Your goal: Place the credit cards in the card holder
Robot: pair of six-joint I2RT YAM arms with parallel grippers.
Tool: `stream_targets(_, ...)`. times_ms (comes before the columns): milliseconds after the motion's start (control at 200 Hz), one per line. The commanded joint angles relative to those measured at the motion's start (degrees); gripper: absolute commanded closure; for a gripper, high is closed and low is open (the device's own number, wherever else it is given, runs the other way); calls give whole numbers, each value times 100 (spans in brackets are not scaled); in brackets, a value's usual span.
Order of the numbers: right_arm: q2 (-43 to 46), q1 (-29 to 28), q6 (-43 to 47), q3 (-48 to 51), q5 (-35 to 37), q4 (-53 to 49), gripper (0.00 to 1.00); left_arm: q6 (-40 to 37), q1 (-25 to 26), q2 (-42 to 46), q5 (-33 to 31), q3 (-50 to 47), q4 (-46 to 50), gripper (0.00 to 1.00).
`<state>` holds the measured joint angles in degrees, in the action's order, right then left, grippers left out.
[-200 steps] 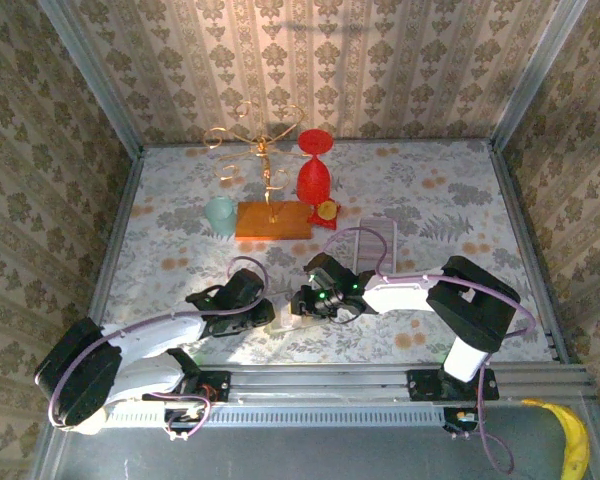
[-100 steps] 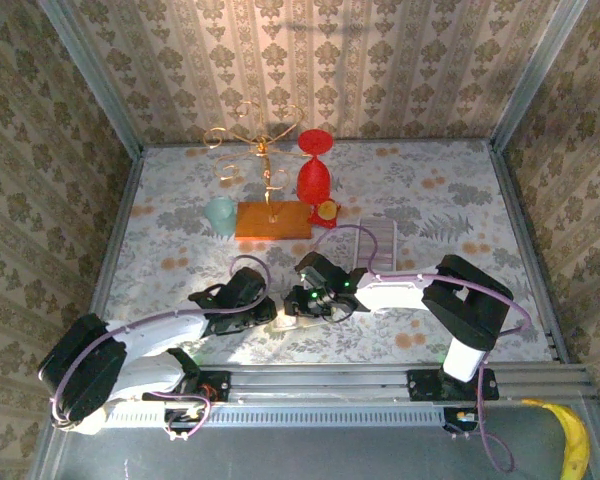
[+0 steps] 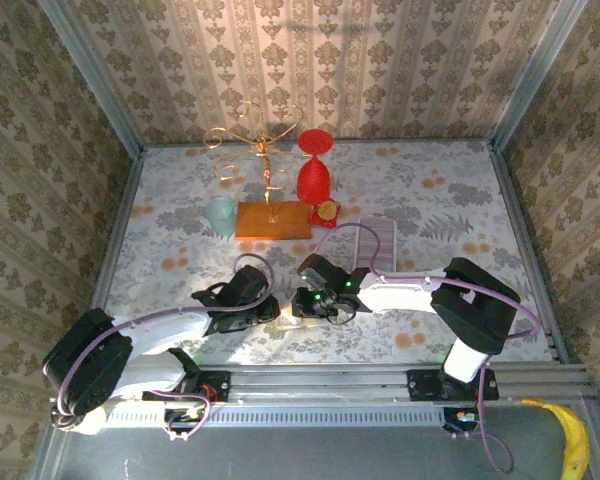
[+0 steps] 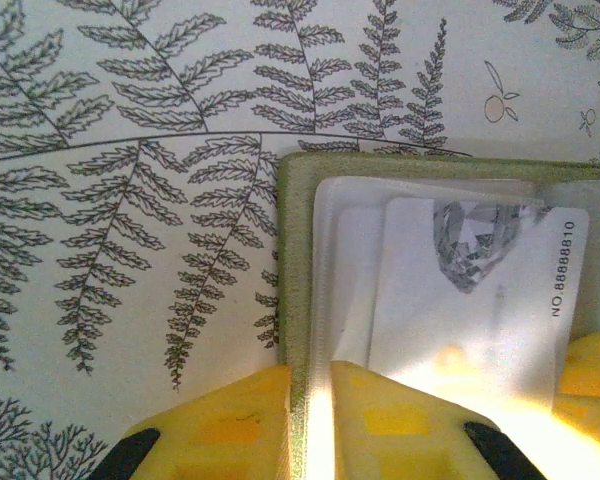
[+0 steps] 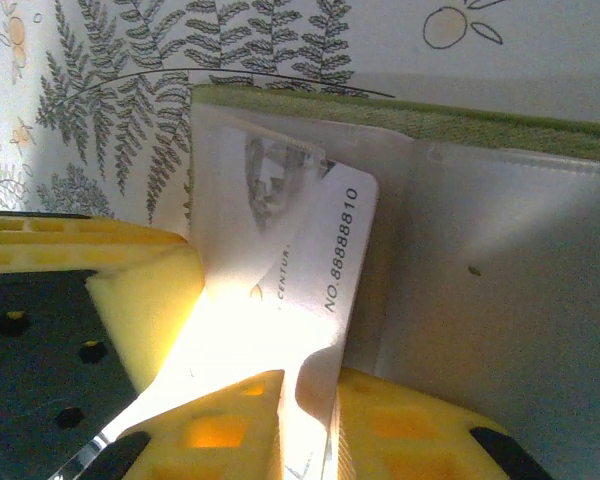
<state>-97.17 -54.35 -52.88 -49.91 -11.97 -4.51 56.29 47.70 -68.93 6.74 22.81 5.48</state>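
Holder (image 4: 292, 250) lies flat on the fern-print table (image 4: 130, 200), close to the near edge, about midway between the two arm bases. It has a green rim, with a clear sleeve (image 4: 327, 260) facing up inside it.

Card (image 4: 480, 320): white, with a silver hologram patch and a number printed along one edge. It lies on the holder and is partly entered. In the right wrist view the hologram corner sits under the sleeve film, while the numbered edge is outside the pocket.

Orientation: the numbered edge runs from near the holder's far rim back toward the right gripper (image 5: 310, 400). In the left wrist view it is parallel to the holder's side rim. In the right wrist view it leans slightly off that line. The long axis probably follows the numbered edge, but the near end is hidden behind yellow pads, so this is not certain.

The right gripper's jaws are closed on the card's near end, and the card's thin edge passes up between the two pads.

Left gripper (image 4: 315, 385) has its jaws pinched on the holder's side rim. The green edge and sleeve pass into the narrow slit between its pads.

In the top view the two grippers meet tip to tip over the holder, left from the left and right from the right. The card itself is too small to make out there.
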Motion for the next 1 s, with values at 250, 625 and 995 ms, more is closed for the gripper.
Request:
stream_targets(250,-2,-85,307,-441,403,-530,76,-128,61,-150,152,22,300,86)
stream_targets(625,825,-117,330,-291,1550,-1723,62,-130,70,165,266,155,575,78)
stream_targets(995,1586,-261,-157,-90,2424,-1943,73,-584,-98,1099,391,521,1499,56)
